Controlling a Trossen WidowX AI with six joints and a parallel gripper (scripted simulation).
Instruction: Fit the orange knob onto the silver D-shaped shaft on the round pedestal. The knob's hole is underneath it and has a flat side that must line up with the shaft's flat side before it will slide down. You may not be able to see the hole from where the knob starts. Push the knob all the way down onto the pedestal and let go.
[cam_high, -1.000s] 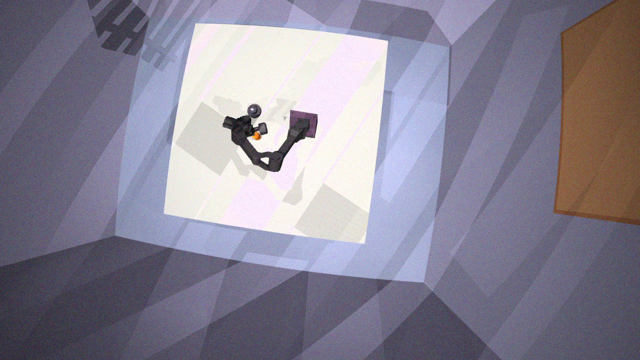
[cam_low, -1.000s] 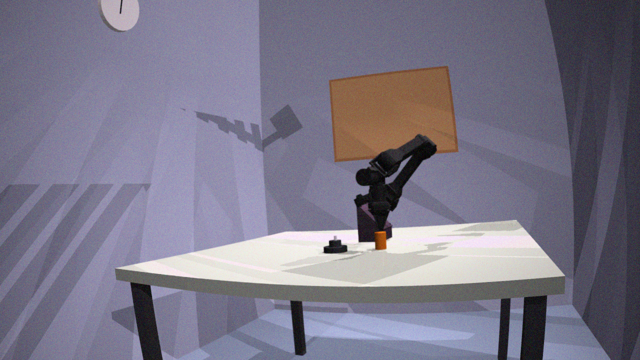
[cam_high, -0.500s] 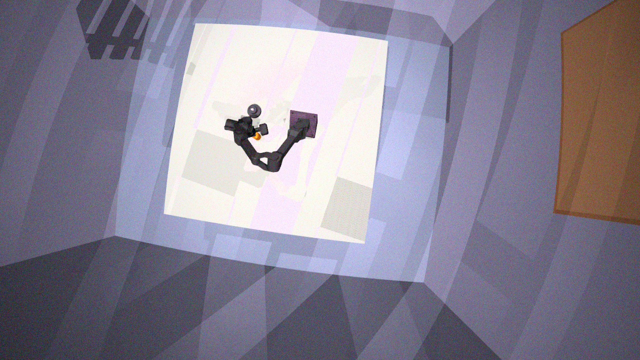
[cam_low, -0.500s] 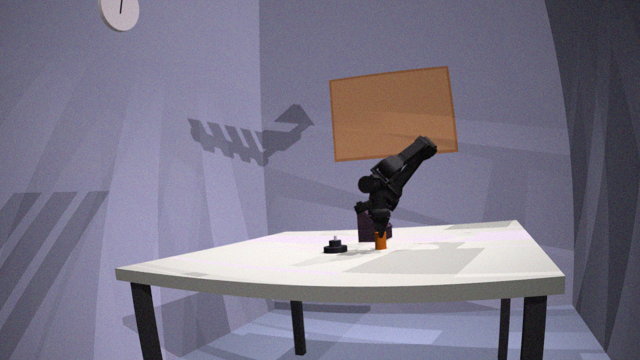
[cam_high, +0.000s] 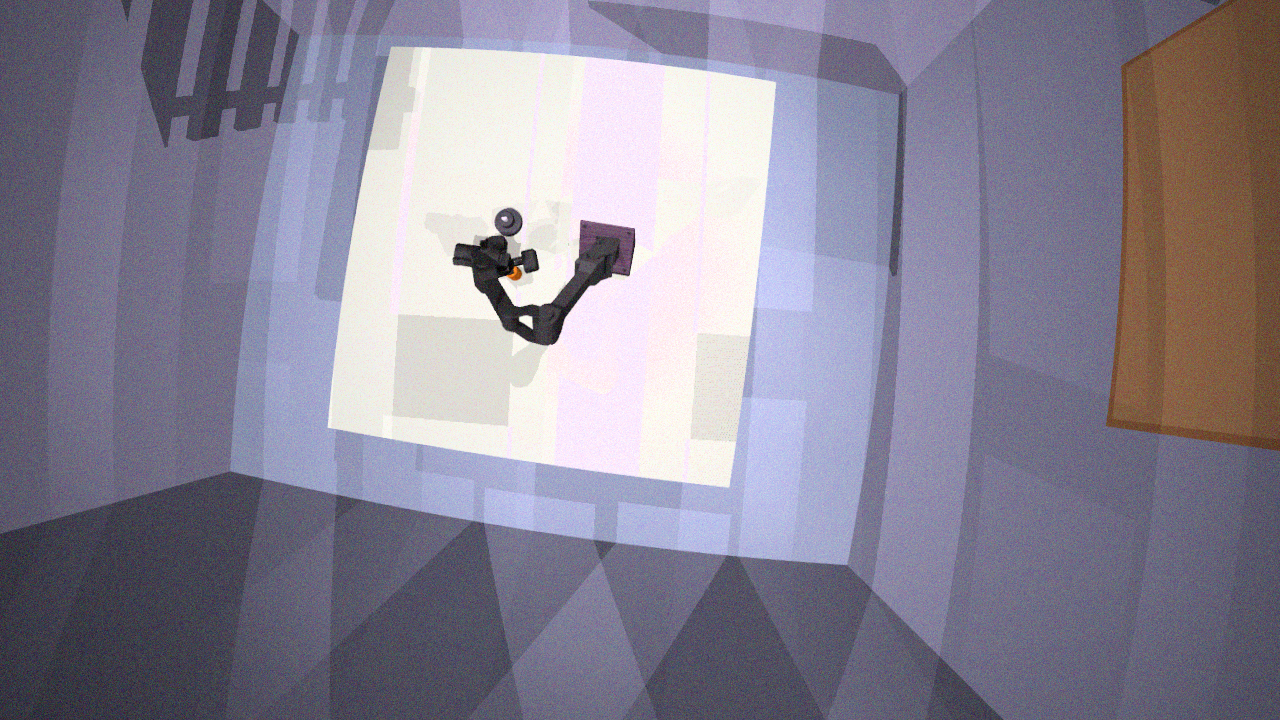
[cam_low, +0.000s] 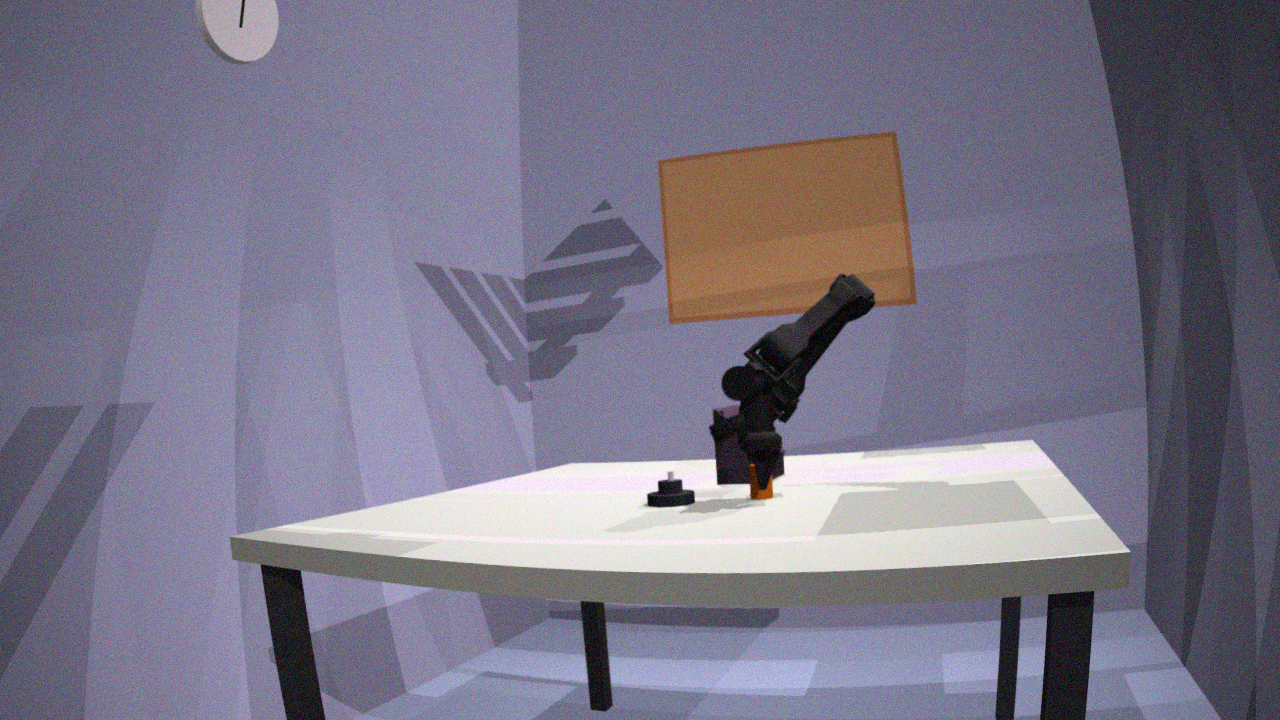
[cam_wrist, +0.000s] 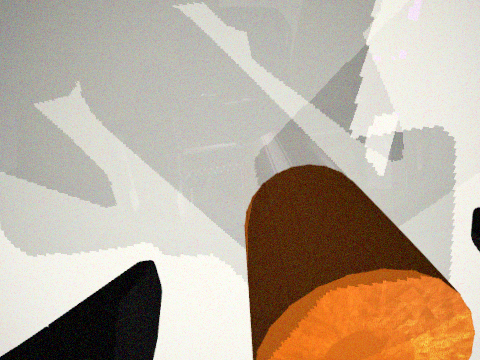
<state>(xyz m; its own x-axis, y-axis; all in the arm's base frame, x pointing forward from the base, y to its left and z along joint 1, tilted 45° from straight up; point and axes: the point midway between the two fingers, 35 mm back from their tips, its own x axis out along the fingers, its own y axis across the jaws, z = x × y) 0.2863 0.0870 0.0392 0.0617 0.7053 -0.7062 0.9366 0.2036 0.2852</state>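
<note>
The orange knob stands upright on the table. Its round top faces the wrist camera; its underside and hole are hidden. My gripper is open and low, with one black finger on each side of the knob. In the wrist view clear gaps show between the knob and both fingers. The dark round pedestal stands a short way from the knob, left of it in the exterior view. Its silver shaft points up with nothing on it. The shaft's flat side is too small to make out.
The pale table carries everything. The arm's purplish base is right of the pedestal in the top view. The arm bends over the table to the knob. Shadows cross the table top.
</note>
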